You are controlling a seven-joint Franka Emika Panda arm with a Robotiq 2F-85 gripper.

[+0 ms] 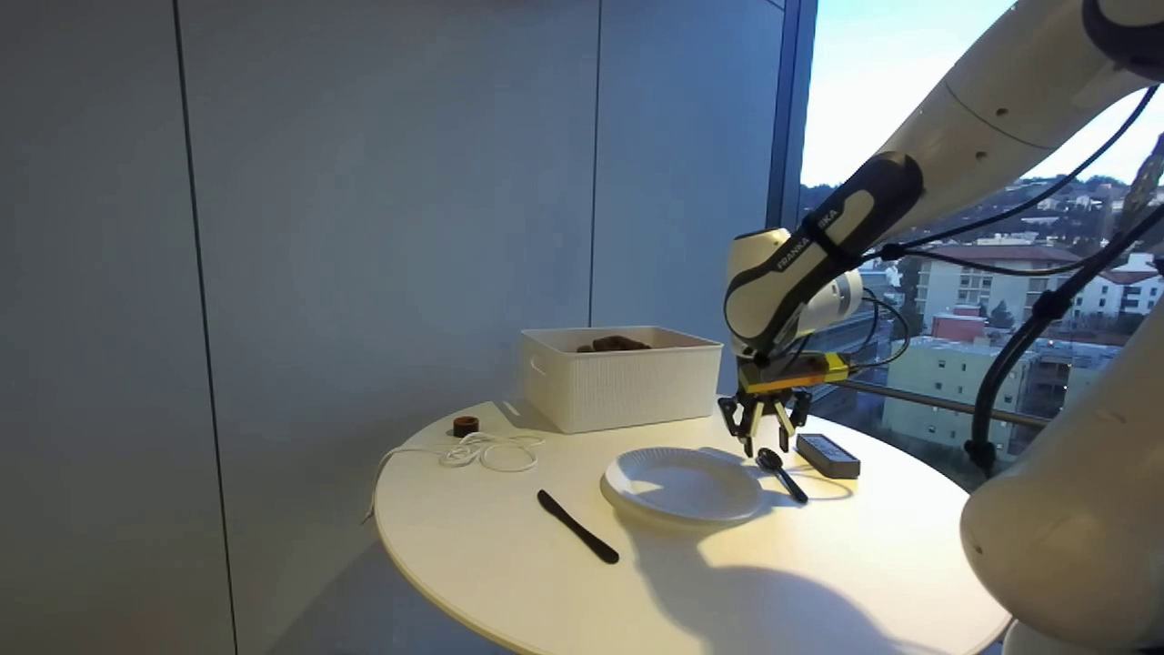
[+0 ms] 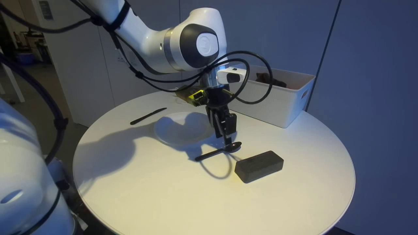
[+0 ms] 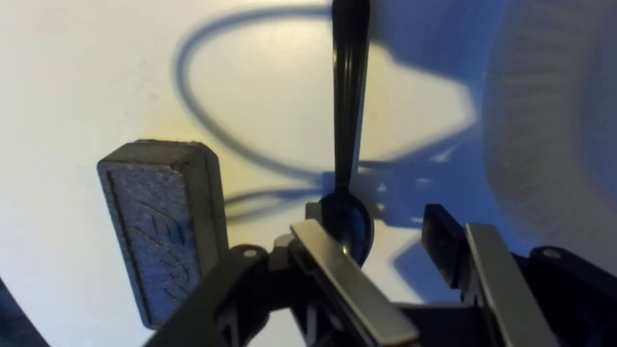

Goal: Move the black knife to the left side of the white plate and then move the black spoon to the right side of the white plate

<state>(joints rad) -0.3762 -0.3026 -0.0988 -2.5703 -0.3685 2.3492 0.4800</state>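
Note:
The black spoon lies on the round white table beside the white plate, in both exterior views (image 1: 789,485) (image 2: 211,154) and in the wrist view (image 3: 348,106). The white plate (image 1: 687,484) also shows in an exterior view (image 2: 183,130) and at the right of the wrist view (image 3: 530,120). The black knife (image 1: 577,528) lies across the plate from the spoon; it also shows in an exterior view (image 2: 148,116), but not in the wrist view. My gripper (image 1: 767,442) (image 2: 223,138) (image 3: 375,224) is open and low at the spoon's bowl. One finger partly overlaps the bowl; contact cannot be told.
A black block (image 1: 827,455) (image 2: 259,166) (image 3: 159,236) lies close to the spoon. A white box (image 1: 627,391) (image 2: 261,101) with brown contents stands at the table's wall side. A white cable (image 1: 496,452) and a small dark roll (image 1: 465,426) lie near the edge.

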